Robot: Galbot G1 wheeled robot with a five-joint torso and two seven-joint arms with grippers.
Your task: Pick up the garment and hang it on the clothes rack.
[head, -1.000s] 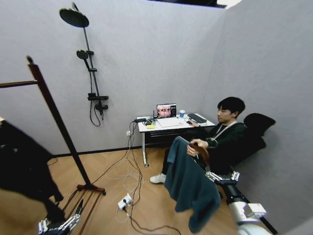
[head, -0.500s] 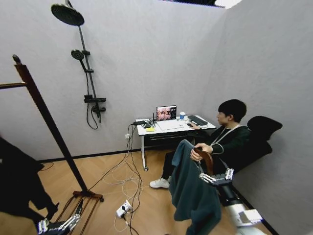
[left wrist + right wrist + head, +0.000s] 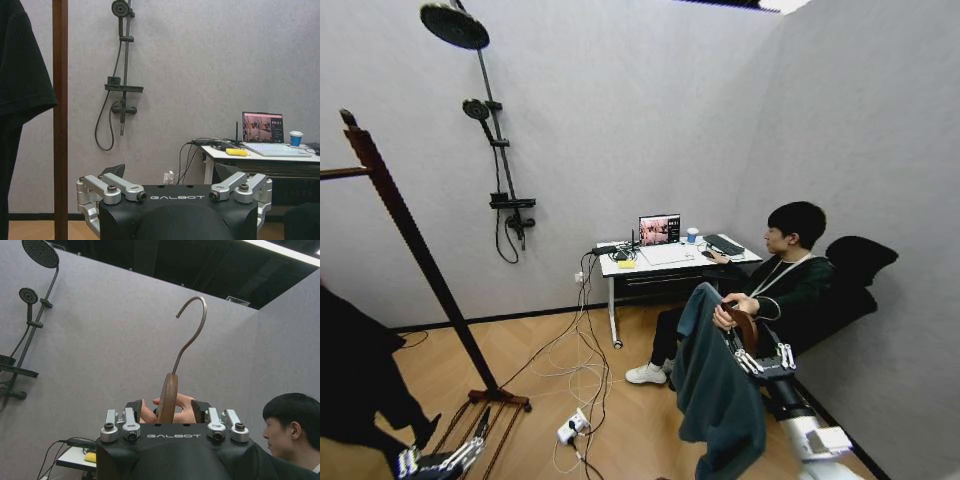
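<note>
Taking garment from person's hand; right gripper straddling hanger, jaws spread. Pinching squarely before lifting, hook upright. Left gripper idling low, spread.

Both wrists end in a black housing lettered GALBOT, each tool built of silver linkage bars with dark screws.

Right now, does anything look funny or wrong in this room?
Yes. A person's hand is on the wooden hanger of the garment, right where the right end effector has it between its fingers. Cables also sprawl loose over the floor by the clothes rack.
</note>
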